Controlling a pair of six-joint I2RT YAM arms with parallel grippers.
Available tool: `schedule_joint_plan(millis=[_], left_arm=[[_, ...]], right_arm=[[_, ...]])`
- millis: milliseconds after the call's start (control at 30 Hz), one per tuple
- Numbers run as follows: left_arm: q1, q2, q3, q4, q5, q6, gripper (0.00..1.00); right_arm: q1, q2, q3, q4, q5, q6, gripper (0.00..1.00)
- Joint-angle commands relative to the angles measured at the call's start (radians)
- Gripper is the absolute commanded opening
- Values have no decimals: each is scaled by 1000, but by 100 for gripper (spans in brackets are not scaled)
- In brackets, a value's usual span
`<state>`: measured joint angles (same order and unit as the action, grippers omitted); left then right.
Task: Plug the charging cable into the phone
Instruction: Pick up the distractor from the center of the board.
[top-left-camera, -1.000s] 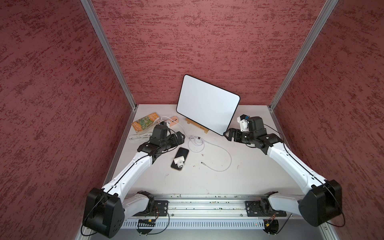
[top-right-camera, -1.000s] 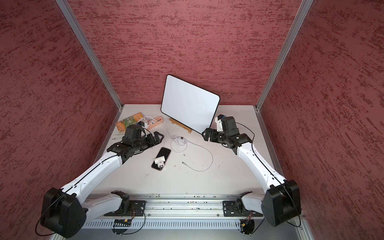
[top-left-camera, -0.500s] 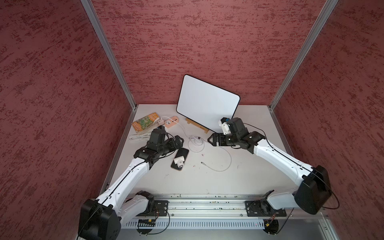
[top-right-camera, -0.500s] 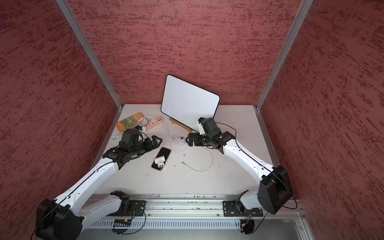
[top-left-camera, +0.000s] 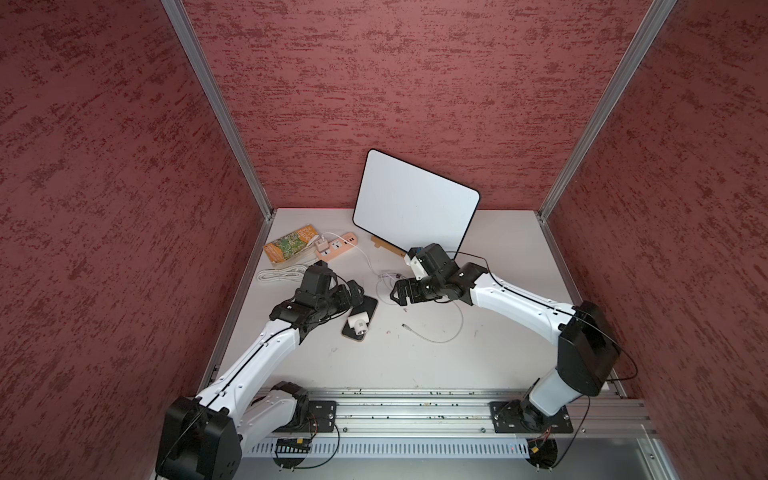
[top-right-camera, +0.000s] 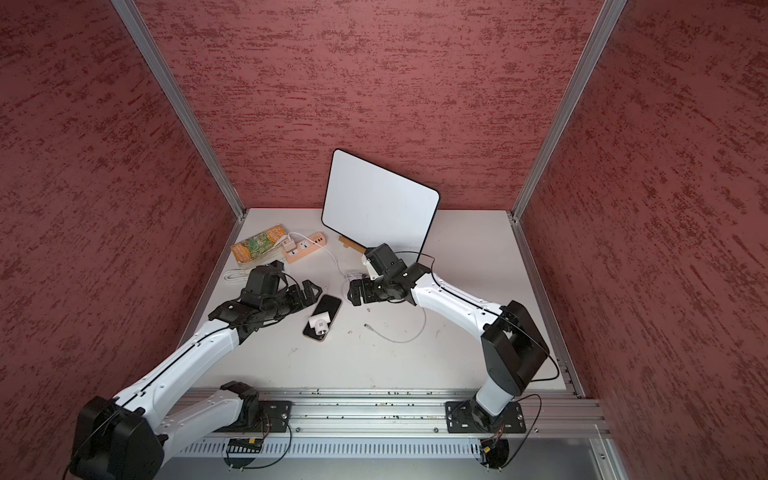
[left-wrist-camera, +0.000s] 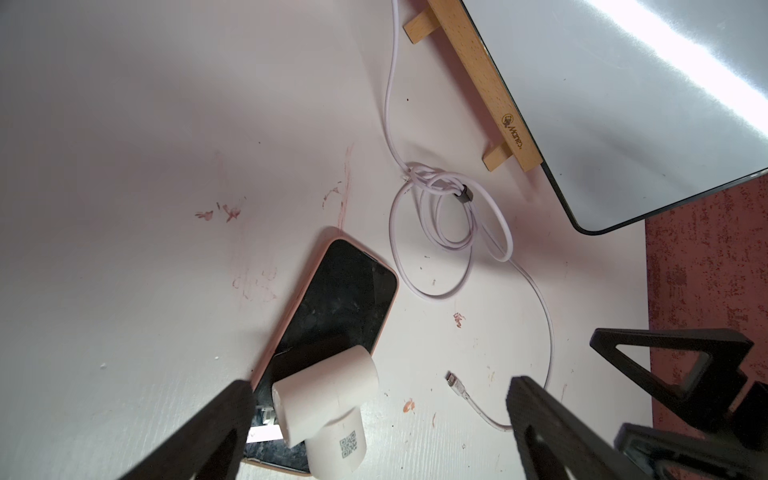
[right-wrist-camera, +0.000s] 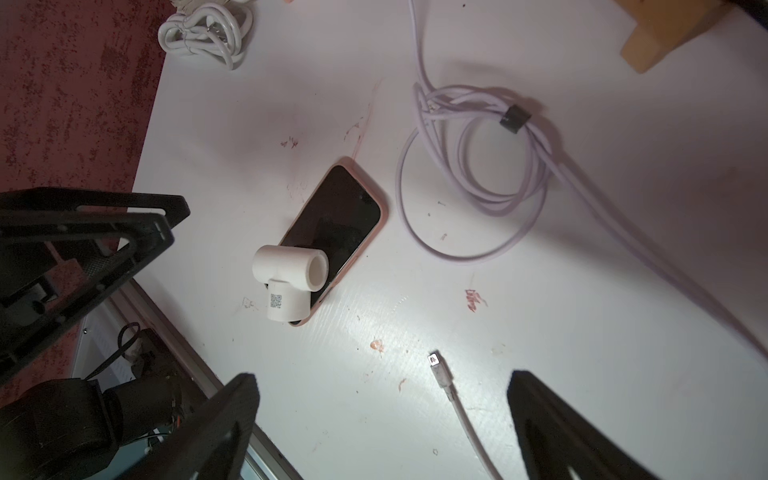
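Note:
The phone (top-left-camera: 365, 309) lies flat on the white table, screen up, with a white T-shaped pipe fitting (top-left-camera: 357, 325) on its near end. The charging cable (top-left-camera: 451, 332) runs from a loose coil (right-wrist-camera: 490, 166) in an arc to its silver plug tip (top-left-camera: 404, 326), which lies free right of the phone. My left gripper (top-left-camera: 356, 291) is open and empty, just beside the phone's far end. My right gripper (top-left-camera: 397, 294) is open and empty, well above the table near the coil. In the right wrist view the plug tip (right-wrist-camera: 434, 359) shows between the open fingers.
A white black-rimmed board (top-left-camera: 415, 208) leans on a wooden stand (top-left-camera: 384, 245) at the back. A pink power strip (top-left-camera: 336, 245), a book (top-left-camera: 291, 247) and a folded white cord bundle (top-left-camera: 280, 274) lie at the back left. Red walls close three sides.
My right arm has swung left from beside the board to the middle of the table, over the cable. My left gripper has slid a little nearer, closer to the phone.

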<state>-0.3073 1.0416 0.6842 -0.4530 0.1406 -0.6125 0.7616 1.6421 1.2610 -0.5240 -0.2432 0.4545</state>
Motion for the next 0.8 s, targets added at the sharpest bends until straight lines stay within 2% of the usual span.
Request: schedule_joint_plan(millis=[0, 233, 467, 767], left_arm=[[22, -22, -13, -8, -57, 12, 100], [79, -44, -32, -52, -95, -1, 100], [166, -72, -73, -58, -102, -30, 100], [200, -69, -80, -44, -76, -26, 100]], right_arm=[[30, 37, 51, -3, 11, -26, 99], [86, 151, 142, -22, -17, -53, 99], [154, 265, 231, -50, 14, -48, 99], [209, 400, 354, -85, 33, -54, 99]])
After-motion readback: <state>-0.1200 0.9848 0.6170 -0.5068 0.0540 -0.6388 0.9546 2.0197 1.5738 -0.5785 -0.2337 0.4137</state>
